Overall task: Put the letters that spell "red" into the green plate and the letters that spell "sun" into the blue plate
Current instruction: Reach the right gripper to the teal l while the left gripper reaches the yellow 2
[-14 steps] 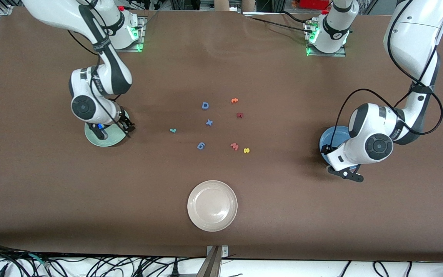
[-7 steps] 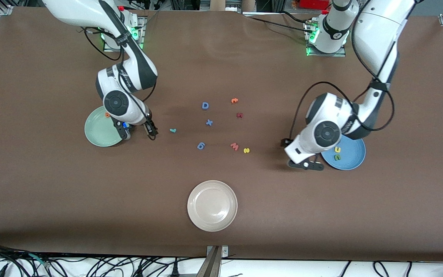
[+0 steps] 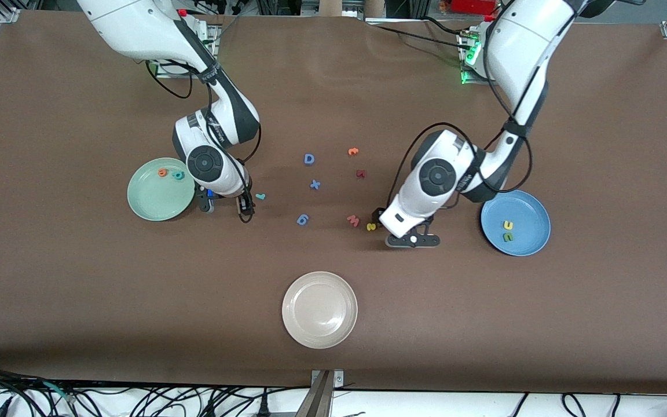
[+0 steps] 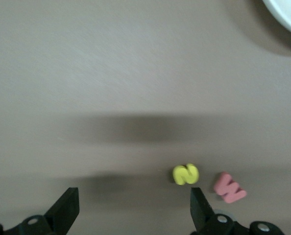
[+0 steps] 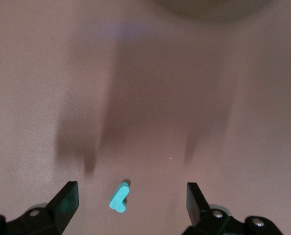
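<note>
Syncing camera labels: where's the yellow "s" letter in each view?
Front view: yellow "s" on the table between the salmon "w" and the open left gripper.
Left wrist view: yellow "s" low in the picture, near one finger.
Right wrist view: not in it; only the teal "r" shows.
Shared landmark: the salmon "w" beside it.

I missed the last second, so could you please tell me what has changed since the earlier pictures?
Both open grippers left their plates: the right gripper moved from the pale green plate to the thin teal foam "r", the left gripper from the mid-blue plate to the yellow foam "s". Loose letters and beige-white plate stayed.
</note>
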Robot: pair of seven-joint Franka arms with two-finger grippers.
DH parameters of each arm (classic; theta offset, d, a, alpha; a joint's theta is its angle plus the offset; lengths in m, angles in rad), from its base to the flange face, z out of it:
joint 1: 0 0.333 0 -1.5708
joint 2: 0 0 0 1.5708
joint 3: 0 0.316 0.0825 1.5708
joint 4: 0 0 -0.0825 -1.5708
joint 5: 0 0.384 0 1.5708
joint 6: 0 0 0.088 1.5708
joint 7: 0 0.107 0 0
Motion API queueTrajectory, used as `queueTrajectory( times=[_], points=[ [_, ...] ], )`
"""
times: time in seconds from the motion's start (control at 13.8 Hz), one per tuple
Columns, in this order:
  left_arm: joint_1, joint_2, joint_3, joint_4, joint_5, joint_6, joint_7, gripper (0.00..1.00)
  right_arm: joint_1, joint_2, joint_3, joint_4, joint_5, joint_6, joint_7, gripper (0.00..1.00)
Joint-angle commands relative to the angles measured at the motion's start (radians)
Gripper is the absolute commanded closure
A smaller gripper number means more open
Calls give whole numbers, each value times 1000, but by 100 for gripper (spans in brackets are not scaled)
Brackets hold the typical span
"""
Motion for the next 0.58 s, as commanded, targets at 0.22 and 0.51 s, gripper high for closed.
queueTrajectory(
  times=[0.22,0.51],
  points=[
    [-66,71,29,36,-8,66,-104,0,28,39,-2,27,17,58,39,9],
    [-82,89,43,39,-8,71,-113,2,31,48,-2,29,14,71,39,23]
  ],
)
